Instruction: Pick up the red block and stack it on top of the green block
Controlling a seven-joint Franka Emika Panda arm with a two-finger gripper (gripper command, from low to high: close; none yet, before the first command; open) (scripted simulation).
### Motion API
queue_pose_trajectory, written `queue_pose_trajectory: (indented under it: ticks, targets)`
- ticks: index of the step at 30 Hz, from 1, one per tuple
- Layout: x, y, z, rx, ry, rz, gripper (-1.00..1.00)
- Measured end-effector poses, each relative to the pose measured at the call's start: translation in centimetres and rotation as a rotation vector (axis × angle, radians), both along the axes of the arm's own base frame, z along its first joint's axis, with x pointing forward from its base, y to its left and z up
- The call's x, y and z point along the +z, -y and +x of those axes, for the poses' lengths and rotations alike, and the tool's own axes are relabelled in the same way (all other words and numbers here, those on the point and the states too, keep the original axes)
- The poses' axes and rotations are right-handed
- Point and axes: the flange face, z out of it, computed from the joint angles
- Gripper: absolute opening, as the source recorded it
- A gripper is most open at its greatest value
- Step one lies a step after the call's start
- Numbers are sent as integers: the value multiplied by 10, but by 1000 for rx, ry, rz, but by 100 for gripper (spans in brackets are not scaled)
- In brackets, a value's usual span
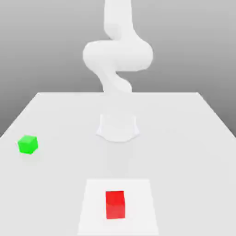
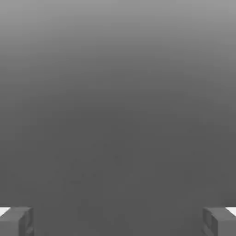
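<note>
The gripper (image 2: 118, 221) fingers (image 2: 16, 221) stand wide apart, empty; the red block (image 1: 115, 204), rigid and likely light, suits a grasp across opposite flat sides.

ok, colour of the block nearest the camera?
Red block, clearest in the exterior view.

green block (image 1: 27, 144) on table (image 1: 193, 138), exterior view's left | red block (image 1: 115, 204) front centre (well apart) | arm (image 1: 117, 55) behind

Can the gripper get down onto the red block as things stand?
Probably yes. The red block sits alone on the table, far from the green block, and the gripper is open with nothing between its fingers.
</note>
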Motion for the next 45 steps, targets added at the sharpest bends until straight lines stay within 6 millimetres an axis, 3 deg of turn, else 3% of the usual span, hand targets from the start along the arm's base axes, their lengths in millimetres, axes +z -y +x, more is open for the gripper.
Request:
queue_pose_trajectory:
  ticks: [5, 11, 16, 21, 27, 28, 35, 40, 41, 42, 45]
  targets:
    - [-102, 2, 54, 18, -166, -4, 0]
    - [-228, 3, 85, 37, -358, -11, 0]
    - [-333, 4, 82, 52, -518, -19, 0]
    - [-432, 6, 57, 67, -678, -29, 0]
    - [-509, 6, 48, 71, -718, -32, 0]
    - [-517, 6, 47, 71, -718, -32, -100]
    - [-518, 6, 47, 71, -719, -33, -100]
    - [-468, 6, 48, 71, -719, -32, -100]
    - [-460, 14, 46, 45, -718, -25, -100]
    - [-455, 35, 43, -29, -718, -4, -100]
    - [-443, 120, 19, -316, -709, 85, -100]
